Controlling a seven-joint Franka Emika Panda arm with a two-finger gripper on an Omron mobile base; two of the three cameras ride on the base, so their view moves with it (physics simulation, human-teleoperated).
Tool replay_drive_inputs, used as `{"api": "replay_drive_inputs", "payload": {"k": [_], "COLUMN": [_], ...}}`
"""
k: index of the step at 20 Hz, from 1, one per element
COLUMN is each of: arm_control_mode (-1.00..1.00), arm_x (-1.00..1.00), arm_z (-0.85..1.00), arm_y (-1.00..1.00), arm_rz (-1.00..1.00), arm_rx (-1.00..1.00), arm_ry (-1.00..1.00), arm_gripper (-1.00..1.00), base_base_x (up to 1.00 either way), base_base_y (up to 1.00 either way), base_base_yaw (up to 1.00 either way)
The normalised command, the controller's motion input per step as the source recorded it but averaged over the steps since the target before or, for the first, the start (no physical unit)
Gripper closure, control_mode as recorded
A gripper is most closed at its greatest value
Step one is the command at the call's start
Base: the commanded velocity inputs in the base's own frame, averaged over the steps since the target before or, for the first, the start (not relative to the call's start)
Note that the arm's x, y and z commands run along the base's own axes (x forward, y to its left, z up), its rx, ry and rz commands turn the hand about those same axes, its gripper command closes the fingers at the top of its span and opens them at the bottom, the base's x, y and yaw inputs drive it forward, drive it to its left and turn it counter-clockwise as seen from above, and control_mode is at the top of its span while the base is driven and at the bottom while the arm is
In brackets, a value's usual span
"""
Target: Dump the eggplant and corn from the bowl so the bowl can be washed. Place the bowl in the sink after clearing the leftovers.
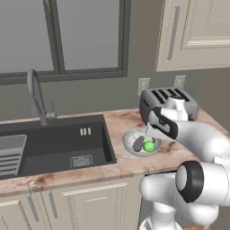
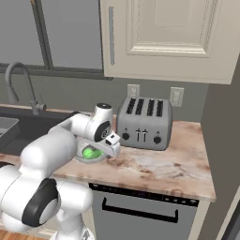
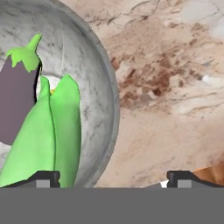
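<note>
Jaws are spread about as wide as they go and they've got nothing between them, so your gripper (image 3: 113,177) is empty right now. You can see in the hand view that the two tips straddle the bowl's rim: one tip sits over the inside of the bowl (image 3: 98,83), the other over bare worktop (image 3: 166,87) just outside it. I can't tell whether either tip touches the rim.

Right under the inner tip you've got the corn (image 3: 48,135), bright green husk with a tiny bit of yellow peeking at the top. Just past it on the far side from the jaws lies the eggplant (image 3: 17,100), dark purple with a green cap, touching the corn. Both are lying inside the bowl.

From the left base view the hand (image 1: 162,122) hangs over the bowl's (image 1: 130,137) edge on the side away from the sink, with the eggplant (image 1: 138,143) and corn (image 1: 148,145) side by side in it. The right base view shows the green of the corn (image 2: 89,152) under the wrist.

Further out, the toaster (image 1: 173,101) stands just behind the hand against the wall. The sink (image 1: 54,143) is off beyond the bowl, close beside it, with its gooseneck faucet (image 1: 35,94) at the back and a slotted grey basket (image 1: 10,155) at the far end.
</note>
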Motion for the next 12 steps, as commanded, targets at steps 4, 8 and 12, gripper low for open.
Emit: {"api": "replay_drive_inputs", "payload": {"k": [4,8,12], "arm_control_mode": [-1.0,-1.0,-1.0], "arm_x": [0.13,0.14,0.17], "arm_z": [-0.24,-0.26,-0.36], "arm_y": [0.0,0.0,0.0], "arm_rz": [-0.01,-0.01,-0.02], "arm_rx": [0.0,0.0,0.0], "arm_ry": [-0.01,0.0,0.0], "arm_gripper": [-1.0,-1.0,-1.0], "base_base_x": [0.0,0.0,0.0], "base_base_y": [0.0,0.0,0.0], "base_base_yaw": [0.0,0.0,0.0]}}
